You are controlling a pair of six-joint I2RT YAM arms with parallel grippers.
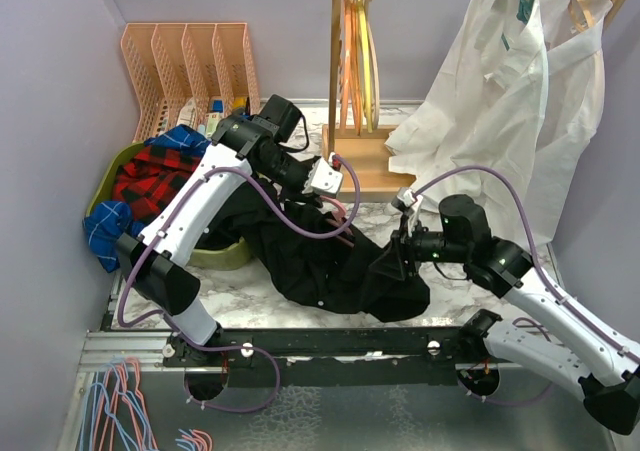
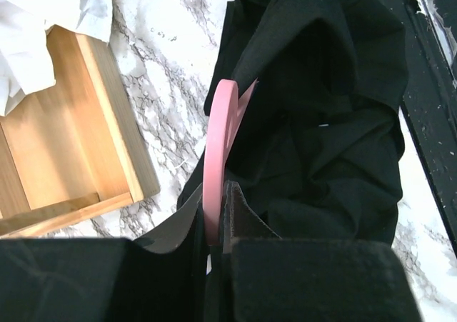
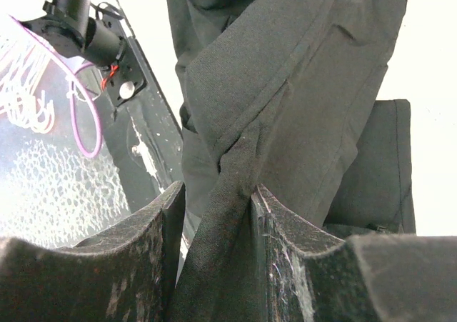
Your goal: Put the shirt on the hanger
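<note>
The black shirt (image 1: 320, 256) lies crumpled on the marble table between the two arms. My left gripper (image 1: 328, 183) is shut on the pink hanger (image 2: 218, 147), whose curved pink bar runs up from the jaws and goes into the shirt (image 2: 321, 115); a bit of pink also shows in the top view (image 1: 340, 209). My right gripper (image 1: 403, 233) is shut on a fold of the shirt (image 3: 285, 86) and holds it lifted off the table, so the cloth hangs in a peak.
A wooden clothes rack base (image 1: 365, 161) stands behind the shirt, with orange and yellow hangers (image 1: 358, 51) and a white shirt (image 1: 510, 101) on its rail. A green basket (image 1: 225, 256) holds a red plaid garment (image 1: 150, 176) at left. Spare hangers (image 1: 120, 411) lie at the near left.
</note>
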